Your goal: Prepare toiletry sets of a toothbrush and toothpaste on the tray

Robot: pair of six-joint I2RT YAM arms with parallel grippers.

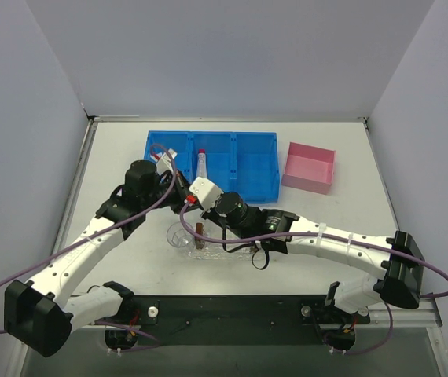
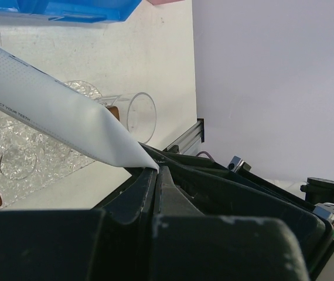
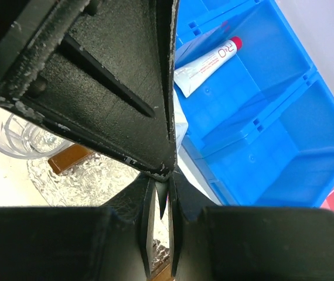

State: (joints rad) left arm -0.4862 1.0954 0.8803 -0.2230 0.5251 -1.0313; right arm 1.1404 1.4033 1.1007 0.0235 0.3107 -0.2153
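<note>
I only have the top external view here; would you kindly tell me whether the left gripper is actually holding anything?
Observer: Yes. The left wrist view shows the left gripper pinching the flat crimped end of a silvery-white squeeze tube.
Operator: Thank you. Is it really toothpaste?
Observer: Its side reads "PROTECT YOUR TEETH". Its cap is out of that frame.
Operator: And is the other arm's gripper open?
Observer: No. In the right wrist view the right gripper is shut, with the thin edge of the tube's flat end visible in its grip.
</note>
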